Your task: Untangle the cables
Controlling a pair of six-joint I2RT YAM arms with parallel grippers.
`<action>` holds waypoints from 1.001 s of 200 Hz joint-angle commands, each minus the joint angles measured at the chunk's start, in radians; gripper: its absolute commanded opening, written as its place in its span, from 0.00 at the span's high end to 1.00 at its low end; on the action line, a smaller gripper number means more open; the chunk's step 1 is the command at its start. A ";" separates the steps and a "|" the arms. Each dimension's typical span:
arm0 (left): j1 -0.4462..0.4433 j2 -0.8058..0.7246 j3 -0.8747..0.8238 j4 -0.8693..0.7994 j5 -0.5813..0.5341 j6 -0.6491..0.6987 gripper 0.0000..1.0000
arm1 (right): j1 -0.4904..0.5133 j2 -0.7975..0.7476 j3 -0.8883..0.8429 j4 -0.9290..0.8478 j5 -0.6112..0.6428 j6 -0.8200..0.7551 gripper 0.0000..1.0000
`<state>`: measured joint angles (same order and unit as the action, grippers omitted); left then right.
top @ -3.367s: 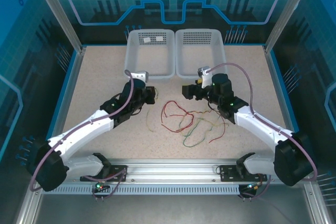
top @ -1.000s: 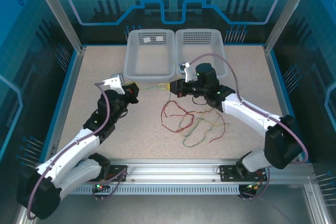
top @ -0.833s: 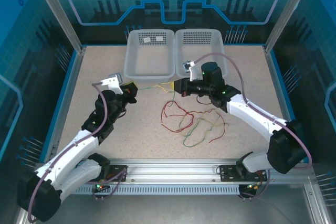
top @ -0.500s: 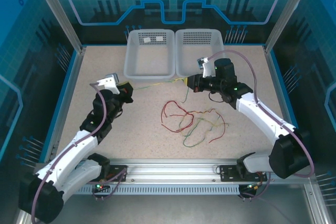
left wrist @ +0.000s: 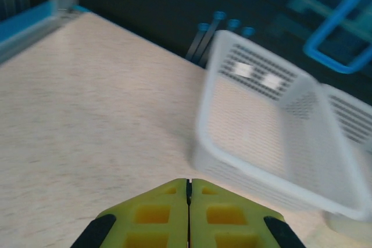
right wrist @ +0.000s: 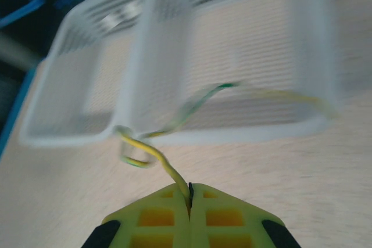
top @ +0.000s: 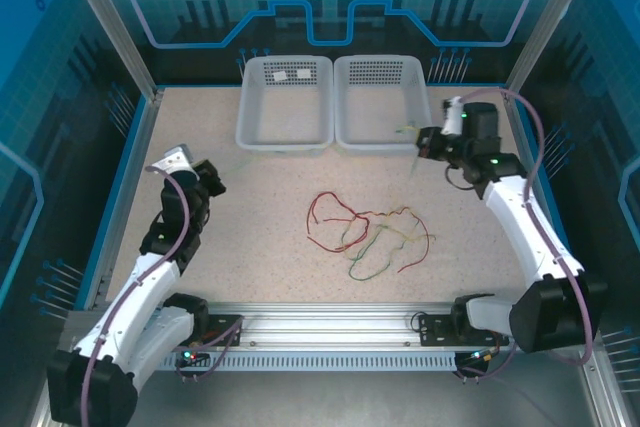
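A loose tangle of red, pale yellow and green cables lies on the table at centre. My right gripper is at the front right corner of the right basket and is shut on a yellow-green cable. In the right wrist view that cable rises from the closed gripper, curls once and runs green across the basket wall. My left gripper is far to the left over bare table. Its jaws are pressed together, and I see no cable between them.
Two white perforated baskets stand side by side at the back, the left basket and the right one. The left wrist view has the left basket's rim ahead and to the right. Blue side rails border the table.
Both arms swung apart, the left gripper to the far left and the right gripper to the right. The yellow-green cable, earlier stretched between them, now trails from the right gripper.
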<state>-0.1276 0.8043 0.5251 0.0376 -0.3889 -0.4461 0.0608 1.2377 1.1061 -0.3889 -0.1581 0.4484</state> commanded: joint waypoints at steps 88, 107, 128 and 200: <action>0.086 -0.090 0.016 0.021 0.269 -0.027 1.00 | -0.092 -0.077 0.038 0.022 -0.099 0.007 1.00; 0.086 -0.096 0.052 0.046 0.370 -0.038 1.00 | -0.089 -0.033 0.070 0.052 -0.196 0.020 1.00; 0.086 -0.091 0.091 0.078 0.466 -0.070 1.00 | -0.066 0.028 0.119 0.081 -0.249 0.032 1.00; 0.083 -0.101 0.192 0.263 0.644 -0.224 1.00 | -0.024 0.435 0.482 0.080 -0.318 0.031 1.00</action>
<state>-0.0513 0.7246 0.6510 0.1890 0.1600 -0.5983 0.0196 1.5421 1.4654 -0.3286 -0.4038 0.4706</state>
